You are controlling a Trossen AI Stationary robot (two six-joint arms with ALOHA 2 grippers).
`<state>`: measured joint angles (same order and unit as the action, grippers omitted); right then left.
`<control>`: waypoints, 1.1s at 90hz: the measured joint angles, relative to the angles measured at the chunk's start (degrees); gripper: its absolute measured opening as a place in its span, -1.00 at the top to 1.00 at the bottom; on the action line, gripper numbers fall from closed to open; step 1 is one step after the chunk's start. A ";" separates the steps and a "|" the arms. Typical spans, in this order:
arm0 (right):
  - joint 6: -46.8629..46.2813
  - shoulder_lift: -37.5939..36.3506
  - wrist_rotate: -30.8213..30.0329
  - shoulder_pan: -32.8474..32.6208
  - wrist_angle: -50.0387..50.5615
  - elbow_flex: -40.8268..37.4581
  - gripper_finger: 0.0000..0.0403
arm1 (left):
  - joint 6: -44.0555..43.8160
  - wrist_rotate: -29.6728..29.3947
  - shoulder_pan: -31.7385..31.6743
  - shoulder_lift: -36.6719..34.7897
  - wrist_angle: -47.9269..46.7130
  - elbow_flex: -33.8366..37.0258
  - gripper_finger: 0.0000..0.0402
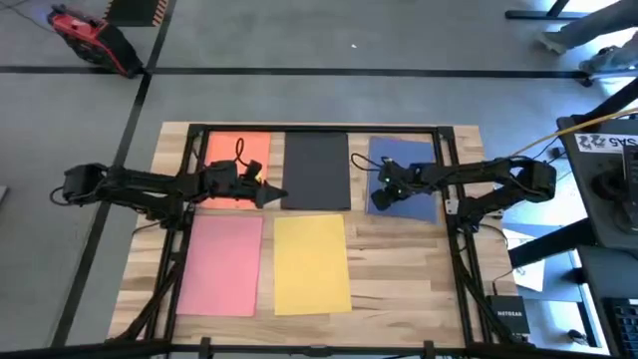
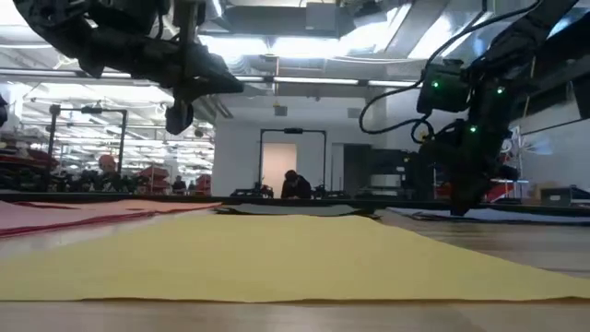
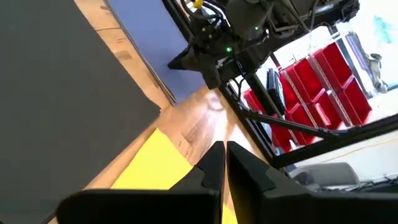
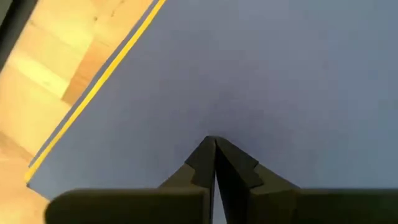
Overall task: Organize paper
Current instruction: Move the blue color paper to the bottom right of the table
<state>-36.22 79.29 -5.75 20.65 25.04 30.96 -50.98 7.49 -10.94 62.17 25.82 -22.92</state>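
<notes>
blue paper [image 4: 261, 74] beneath right gripper [image 4: 214, 146]

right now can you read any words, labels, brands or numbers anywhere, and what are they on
"NETGEAR" reads, small and not sharp, on the black box at the table's right near corner.
The white card on the desk right of the table carries dark print, too blurred to read.
The paper sheets, left gripper and right gripper show no text.

Paper: orange [image 1: 231, 160], black [image 1: 316, 171], blue [image 1: 411, 165], pink [image 1: 221, 264], yellow [image 1: 311, 263].
</notes>
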 joint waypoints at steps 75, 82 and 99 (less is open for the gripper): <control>14.04 -4.96 1.62 -20.88 1.23 5.33 0.44 | 4.50 2.23 0.00 0.00 -0.11 0.00 1.00; 15.51 -2.97 -0.85 -22.04 0.91 5.33 0.34 | 4.66 2.23 0.00 0.00 -0.13 0.00 1.00; 16.44 2.16 -1.56 -23.03 -2.15 5.35 0.28 | 6.39 2.43 0.00 0.00 -0.83 0.00 1.00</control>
<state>-19.78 81.44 -7.31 -2.38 22.88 36.32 -44.59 9.91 -10.94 62.17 25.00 -22.92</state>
